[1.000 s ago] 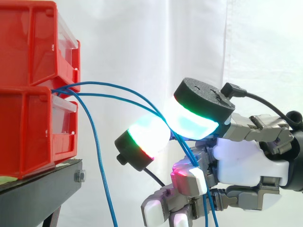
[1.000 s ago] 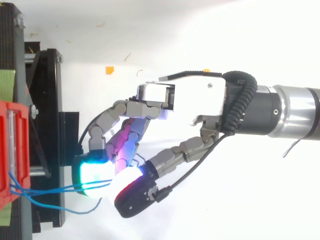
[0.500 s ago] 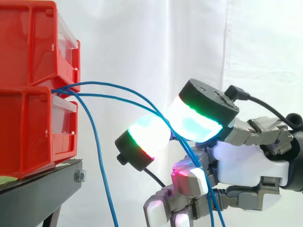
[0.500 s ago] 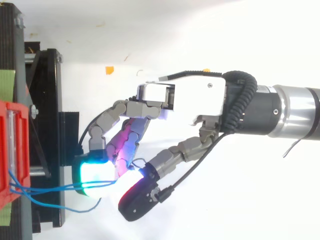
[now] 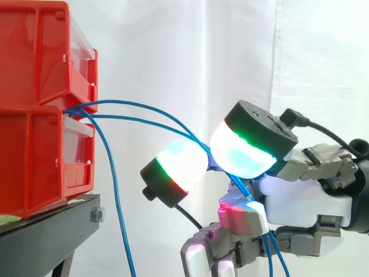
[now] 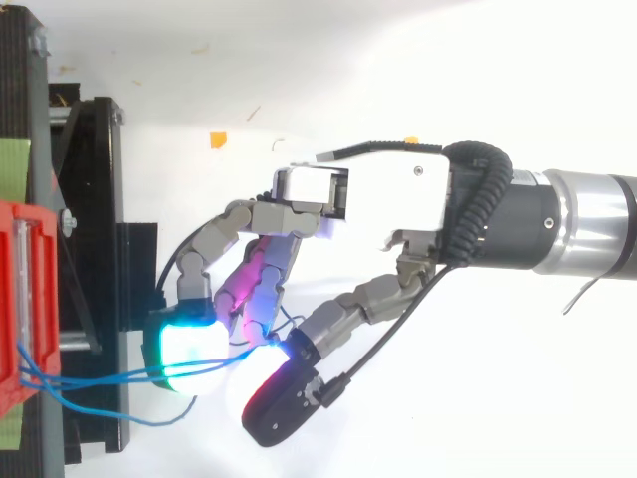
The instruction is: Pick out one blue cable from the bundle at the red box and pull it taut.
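Two stacked red bins (image 5: 34,161) stand at the left on a black stand (image 5: 46,231). Three blue cables come out between them. Two of the cables (image 5: 144,104) arc right and run down between the glowing thumb pad (image 5: 245,151) and a finger pad (image 5: 179,164) of my hand (image 5: 305,196). Below the pads they pass over a lower curled finger. The third cable (image 5: 117,213) hangs loose beside the stand. In the top view the cables (image 6: 100,379) stretch from the bin (image 6: 25,299) to my hand (image 6: 398,199), whose fingers curl toward the thumb.
A white curtain hangs behind everything. The stand's black frame (image 6: 100,199) lies beside the fingers in the top view. A small orange scrap (image 6: 217,139) lies on the white floor beyond the hand.
The thumb pad has dipped and drifted a little away from the bins. The lower curled finger has shifted away from the bins. The hanging cable has swung slightly toward the stand.
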